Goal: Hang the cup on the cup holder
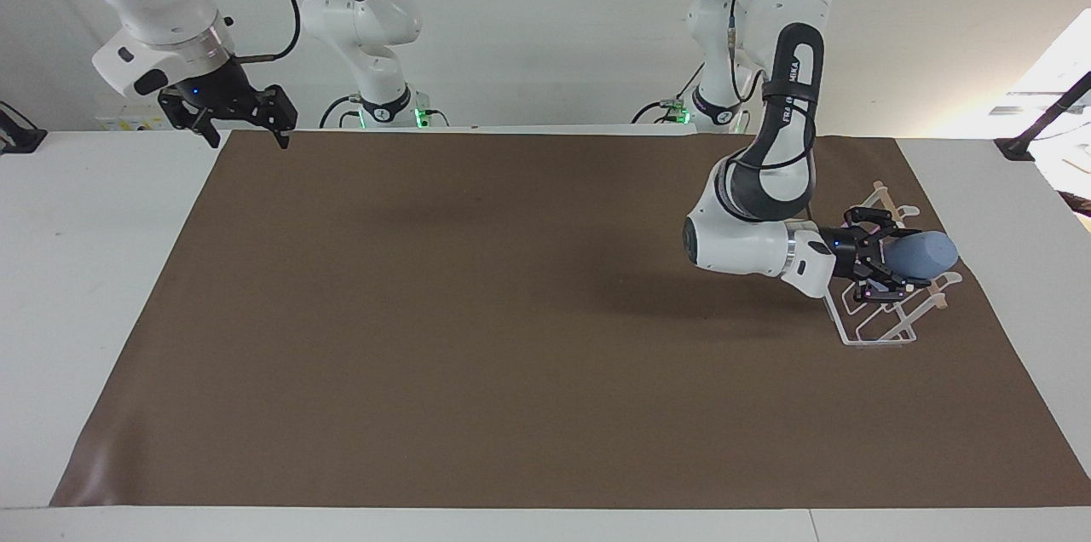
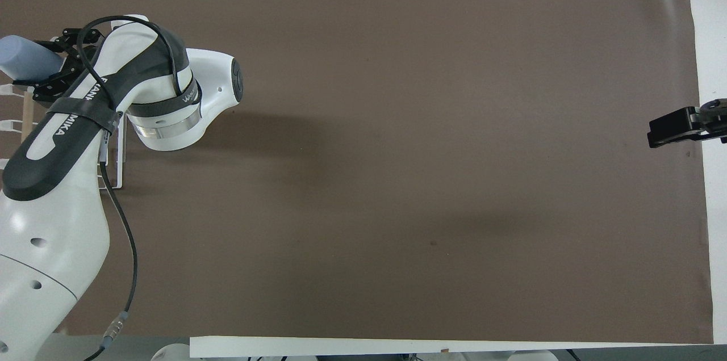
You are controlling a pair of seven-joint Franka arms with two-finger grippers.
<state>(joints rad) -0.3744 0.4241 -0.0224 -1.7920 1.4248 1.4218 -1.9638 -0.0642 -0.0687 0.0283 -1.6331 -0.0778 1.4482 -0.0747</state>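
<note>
The facing camera sits high across the tabletop (image 1: 528,312), looking back at both arm bases along the frame's top. The overhead camera looks steeply down from the robots' end. Both share the brown mat, turned half around.
</note>
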